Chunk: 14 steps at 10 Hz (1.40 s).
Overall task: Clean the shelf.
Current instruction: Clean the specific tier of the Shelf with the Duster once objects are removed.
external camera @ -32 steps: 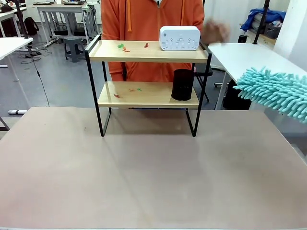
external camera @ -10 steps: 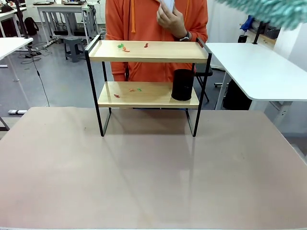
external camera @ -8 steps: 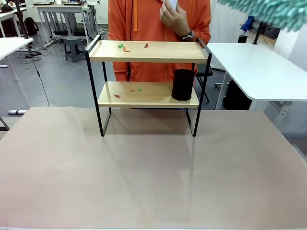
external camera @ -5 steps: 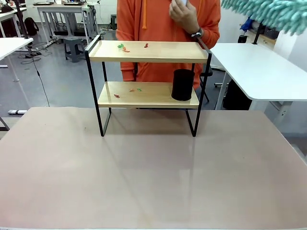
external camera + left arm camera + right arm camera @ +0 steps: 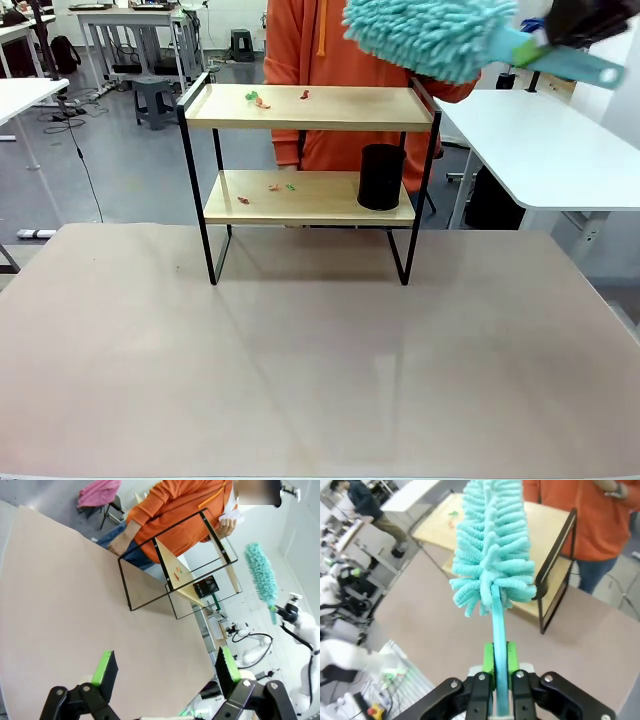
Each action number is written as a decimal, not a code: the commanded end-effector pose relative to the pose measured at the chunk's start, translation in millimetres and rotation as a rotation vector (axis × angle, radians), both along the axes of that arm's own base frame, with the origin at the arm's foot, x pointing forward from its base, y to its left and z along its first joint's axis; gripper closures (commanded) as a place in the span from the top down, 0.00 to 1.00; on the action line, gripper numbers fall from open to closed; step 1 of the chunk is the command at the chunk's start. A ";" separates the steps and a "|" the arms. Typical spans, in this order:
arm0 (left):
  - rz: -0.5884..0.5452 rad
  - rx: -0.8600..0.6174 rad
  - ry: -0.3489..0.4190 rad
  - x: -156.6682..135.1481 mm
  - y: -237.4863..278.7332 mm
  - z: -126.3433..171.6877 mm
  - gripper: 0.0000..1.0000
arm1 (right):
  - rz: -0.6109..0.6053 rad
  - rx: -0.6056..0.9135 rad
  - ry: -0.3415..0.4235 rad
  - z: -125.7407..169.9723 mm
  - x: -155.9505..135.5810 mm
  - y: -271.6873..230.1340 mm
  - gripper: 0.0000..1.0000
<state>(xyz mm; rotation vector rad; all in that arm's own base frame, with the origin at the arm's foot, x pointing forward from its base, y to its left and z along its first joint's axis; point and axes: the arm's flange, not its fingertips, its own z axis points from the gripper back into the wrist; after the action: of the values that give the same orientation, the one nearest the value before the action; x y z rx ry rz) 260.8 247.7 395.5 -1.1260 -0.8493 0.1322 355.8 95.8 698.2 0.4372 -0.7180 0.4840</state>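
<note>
The shelf (image 5: pixel 310 108) stands at the table's far side, two wooden boards in a black frame. Small green and red scraps (image 5: pixel 258 99) lie on its top board, and more scraps (image 5: pixel 270 187) lie on the lower board beside a black cup (image 5: pixel 381 177). My right gripper (image 5: pixel 530 45) is shut on the handle of a teal fluffy duster (image 5: pixel 430 35), whose head hangs above the shelf's right end. In the right wrist view, the gripper (image 5: pixel 500 660) clamps the handle with the duster head (image 5: pixel 492 545) over the shelf (image 5: pixel 547 525). My left gripper (image 5: pixel 166 666) is open and holds nothing, high over the table.
A person in orange (image 5: pixel 310 50) stands right behind the shelf, holding a white thing (image 5: pixel 231 516) in one hand. A white side table (image 5: pixel 540 140) stands at the right. The brown table (image 5: pixel 320 360) has bare room in front of the shelf.
The duster has swung left and up from the right to above the shelf's right end. The person took the white box off the top board earlier and has stepped right.
</note>
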 end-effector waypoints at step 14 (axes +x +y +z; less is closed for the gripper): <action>0.004 -0.004 -0.033 -0.1 -2.5 1.1 1.00 | 0.264 -0.022 0.124 -31.6 72.4 99.9 0.12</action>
<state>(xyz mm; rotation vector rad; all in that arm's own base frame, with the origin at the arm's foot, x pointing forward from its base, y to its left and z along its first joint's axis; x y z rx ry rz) 260.6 247.7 395.6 -1.1265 -0.8502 0.1315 422.1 209.6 660.0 0.4935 -0.5630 0.6261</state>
